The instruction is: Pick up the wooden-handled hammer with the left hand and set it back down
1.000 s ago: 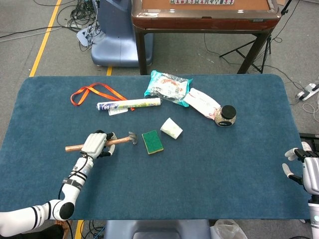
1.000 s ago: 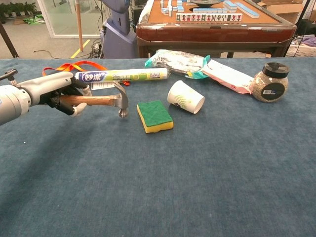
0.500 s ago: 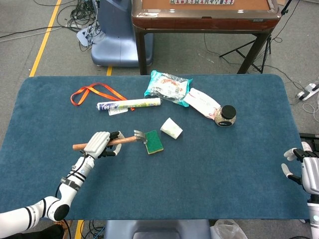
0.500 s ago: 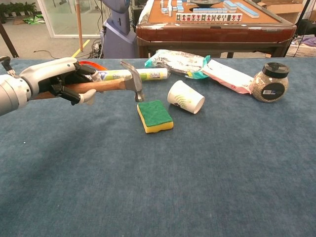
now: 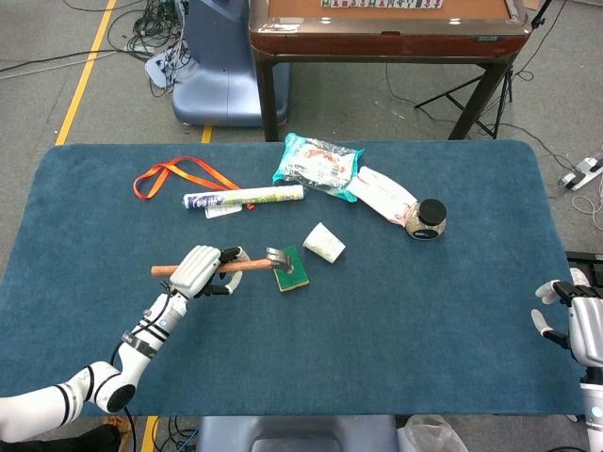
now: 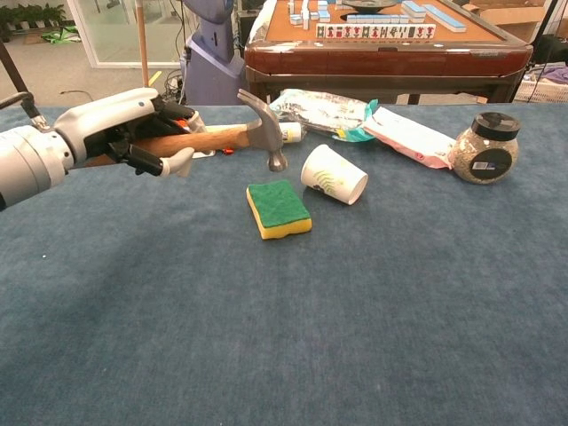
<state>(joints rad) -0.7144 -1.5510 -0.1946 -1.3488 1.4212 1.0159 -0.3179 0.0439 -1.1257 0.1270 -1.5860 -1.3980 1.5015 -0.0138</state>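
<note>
Hammer [image 6: 232, 135] rose higher and shifted right since a second earlier | left hand [image 6: 124, 133] clenched around its wooden handle | head hung above the sponge [image 6: 278, 209] | right hand [image 5: 573, 315] empty, fingers apart, at the table [image 5: 424, 311] edge

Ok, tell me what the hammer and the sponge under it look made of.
Hammer: handle looks like smooth brown wood, head like dull grey metal. Sponge: seems soft yellow foam topped with a coarse green scouring layer, matte. Left hand grips the handle.
</note>
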